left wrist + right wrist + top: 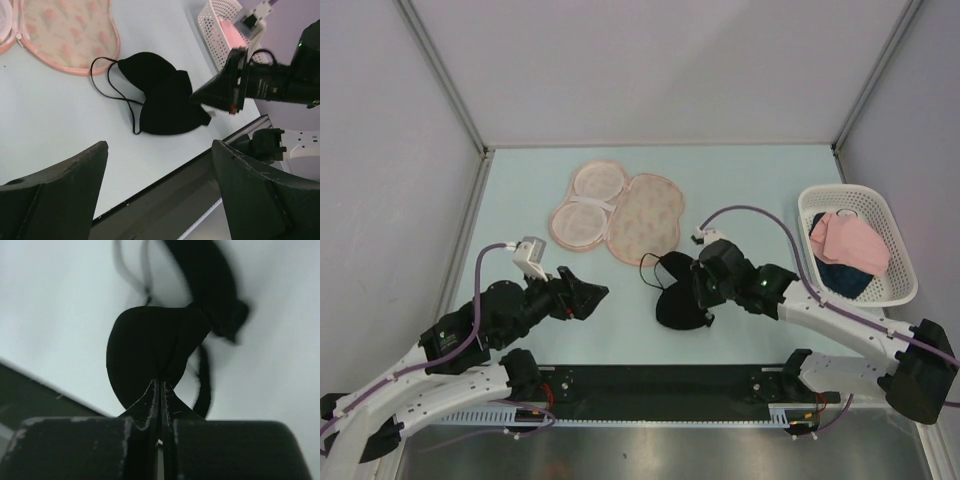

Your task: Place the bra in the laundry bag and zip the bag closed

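Right fingers (161, 385) fill the foreground of their own wrist view, pressed tightly together with a fold of the black bra (145, 350) pinched at their very tips, so the grip is on the edge of one moulded cup; the rest of the bra spreads just ahead of those tips on the pale desk (520, 200), the second cup lying further out and the thin straps looping away beyond it (blurred in that view, clearer from the other wrist). Left fingers (592, 298) stand wide apart and hold nothing, hovering above the desk well short of the bra, which sits straight ahead of them, between them and the right fingers. Beyond both pairs of fingers, on the far side of the bra, the laundry bag (645, 220) lies unzipped and spread flat, its patterned peach half nearer the right fingers' side and its pale pink inner half ahead of the left fingers; the bra's straps lie over its near rim. Far out behind the right fingers a white lattice basket (895, 290) holds a pink cloth (850, 240) over a dark blue cloth (840, 277)
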{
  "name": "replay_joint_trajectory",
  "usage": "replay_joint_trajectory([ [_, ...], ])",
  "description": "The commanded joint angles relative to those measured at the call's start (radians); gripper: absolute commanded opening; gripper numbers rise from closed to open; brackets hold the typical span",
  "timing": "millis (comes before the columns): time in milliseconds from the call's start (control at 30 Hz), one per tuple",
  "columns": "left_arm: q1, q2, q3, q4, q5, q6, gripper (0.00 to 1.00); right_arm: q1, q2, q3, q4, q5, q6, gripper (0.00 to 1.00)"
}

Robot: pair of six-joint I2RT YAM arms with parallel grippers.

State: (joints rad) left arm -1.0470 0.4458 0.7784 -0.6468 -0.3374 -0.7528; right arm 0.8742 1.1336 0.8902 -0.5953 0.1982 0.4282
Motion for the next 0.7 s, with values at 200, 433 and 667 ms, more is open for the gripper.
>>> replay_joint_trajectory([
  [200, -0.004, 0.080, -0.036, -0.024, 0.035, -0.051, 0.90, 0.227, 0.138, -0.229, 0.449, -0.552, 0.397, 0.02],
  [433, -0.004, 0.195, -0.076, 0.001, 0.101, -0.068, 0.91, 0.229, 0.185, -0.211, 0.503, -0.538, 0.411, 0.72],
  [667, -0.004, 0.310, -0.117, 0.090, 0.308, 0.017, 0.80, 0.036, -0.061, -0.241, 0.232, -0.280, 0.338, 0.90],
])
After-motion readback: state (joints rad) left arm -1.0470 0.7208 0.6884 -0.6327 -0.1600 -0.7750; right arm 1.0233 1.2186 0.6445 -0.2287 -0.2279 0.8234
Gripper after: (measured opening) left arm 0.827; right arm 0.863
